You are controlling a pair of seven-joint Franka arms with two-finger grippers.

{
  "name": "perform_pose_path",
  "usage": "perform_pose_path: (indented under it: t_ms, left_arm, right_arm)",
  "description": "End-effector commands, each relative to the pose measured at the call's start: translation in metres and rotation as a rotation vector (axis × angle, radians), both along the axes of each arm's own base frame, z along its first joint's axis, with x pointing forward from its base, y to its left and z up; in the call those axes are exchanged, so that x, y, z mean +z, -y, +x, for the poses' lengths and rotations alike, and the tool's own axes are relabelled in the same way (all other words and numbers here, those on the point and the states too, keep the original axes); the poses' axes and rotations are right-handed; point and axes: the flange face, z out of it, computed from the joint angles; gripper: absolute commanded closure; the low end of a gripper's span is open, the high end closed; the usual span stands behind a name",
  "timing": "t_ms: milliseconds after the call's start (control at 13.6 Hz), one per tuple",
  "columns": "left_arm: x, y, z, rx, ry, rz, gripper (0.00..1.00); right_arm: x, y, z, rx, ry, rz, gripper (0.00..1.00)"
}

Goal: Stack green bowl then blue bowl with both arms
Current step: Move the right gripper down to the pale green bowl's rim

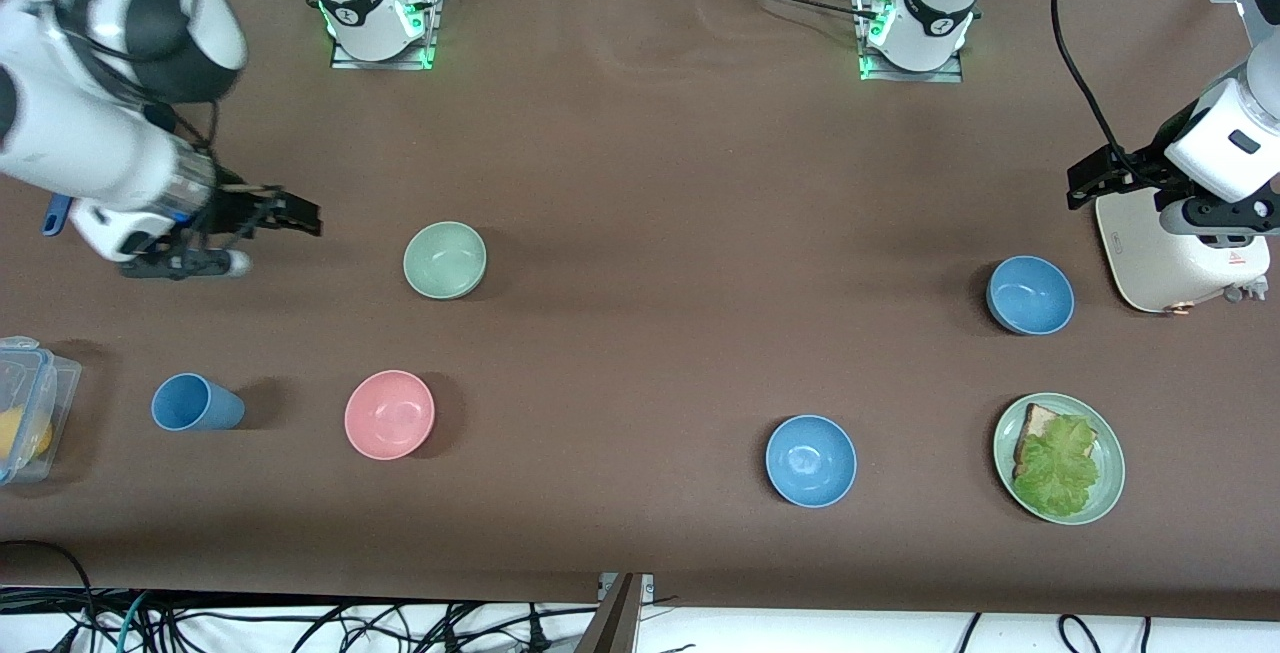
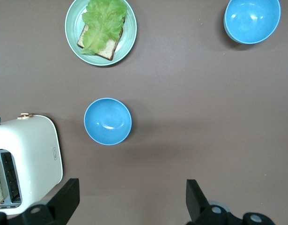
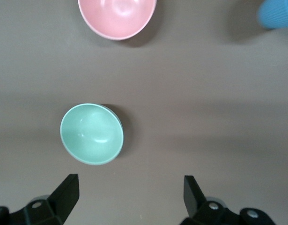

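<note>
1. Overall, front view: the right gripper (image 1: pixel 290 214) hangs above the table (image 1: pixel 640 333) at the right arm's end, beside the green bowl (image 1: pixel 445 260) and not touching it. Its fingers are seen side-on here, so the gap is hard to judge. The arm itself is cut off at the frame edge.
2. Front view, left arm's end: the left gripper (image 1: pixel 1090 183) is up over the table beside the toaster (image 1: pixel 1170 253), which the arm partly covers.
3. Front view, objects: the blue bowl (image 1: pixel 1030 295) sits just beside the toaster; a second blue bowl (image 1: pixel 811 461) lies nearer the camera, next to the green plate (image 1: pixel 1108 493) of bread and lettuce. The pink bowl (image 1: pixel 389 414) and blue cup (image 1: pixel 195 403) lie nearer the camera than the green bowl. A clear container (image 1: pixel 30 408) is cut off at the edge, contents unclear.
4. Left wrist view: left gripper (image 2: pixel 132 197) spread wide, holding nothing; only the fingertips (image 2: pixel 69 194) show. The blue bowl (image 2: pixel 107 121) sits upright and empty. The toaster (image 2: pixel 26 164) is partly out of frame.
5. Right wrist view: right gripper (image 3: pixel 129 194) wide apart and empty. The green bowl (image 3: pixel 91 134) rests upright, clear of the fingers (image 3: pixel 66 192). The pink bowl (image 3: pixel 117 16) and blue cup (image 3: pixel 276 13) are both cropped.
</note>
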Motion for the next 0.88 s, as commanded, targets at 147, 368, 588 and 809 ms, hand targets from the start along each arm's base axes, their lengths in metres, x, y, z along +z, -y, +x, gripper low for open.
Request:
perform_pose_path:
  t_ms: [147,368,588,809]
  left_arm:
    - [0.005,-0.003,0.003,-0.002,-0.008,0.005,0.00]
    - [0.004,-0.005,0.003,-0.001,-0.010,0.005,0.00]
    - [0.004,-0.009,0.003,0.007,-0.010,0.005,0.00]
    - [0.004,-0.009,0.003,0.006,-0.010,0.005,0.00]
  right_arm:
    - [-0.107,-0.033,-0.065,-0.026,0.112,0.004,0.01]
    - [-0.134,-0.044,-0.068,-0.014,0.101,0.008,0.01]
    - [-0.168,-0.047,-0.063,-0.020,0.151,0.023,0.01]
    - [-0.201,-0.053,-0.062,-0.024,0.188,0.036,0.02]
